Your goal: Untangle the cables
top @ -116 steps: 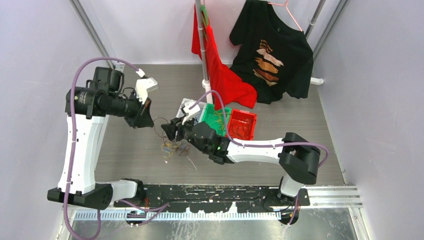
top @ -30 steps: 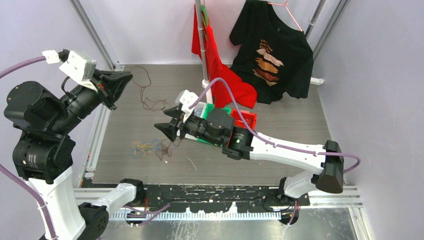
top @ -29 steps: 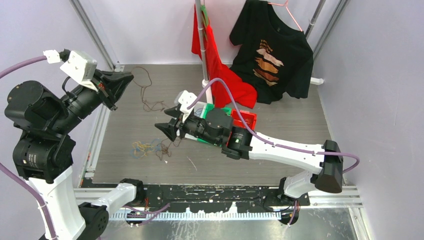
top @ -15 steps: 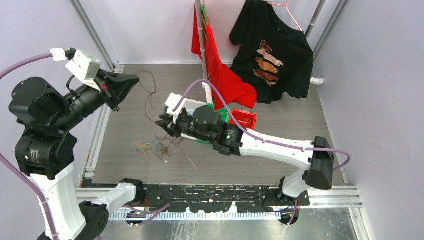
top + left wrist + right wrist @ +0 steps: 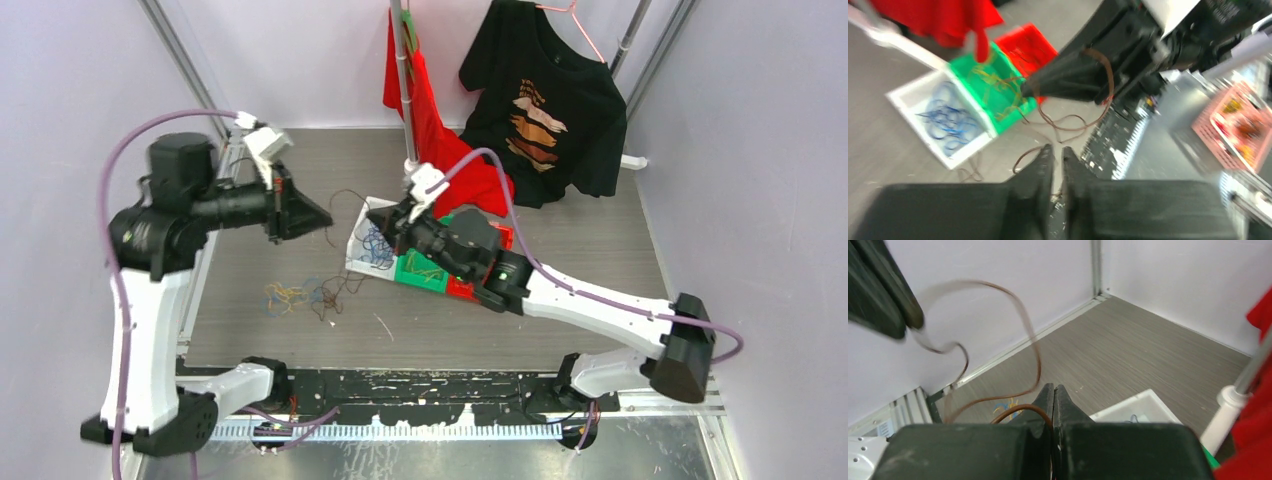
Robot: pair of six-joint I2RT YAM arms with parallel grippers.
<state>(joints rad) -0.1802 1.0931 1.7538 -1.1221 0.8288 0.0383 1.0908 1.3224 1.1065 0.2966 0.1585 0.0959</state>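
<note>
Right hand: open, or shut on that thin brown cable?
Shut on it. In the right wrist view the right hand has its fingers pressed together, and the thin brown cable runs out from between their tips.

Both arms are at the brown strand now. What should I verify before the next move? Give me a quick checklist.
1. Right fingers closed on the brown cable: ok.
2. Left fingers closed on the same cable: no, they are opening; the right wrist view shows it running to their tip.
3. Slack between the two hands: ok; the cable hangs in loose loops, not taut.
4. Cable free of the pile on the table: cannot tell.
5. White bin, green bin and red bin upright and open: ok.
</note>
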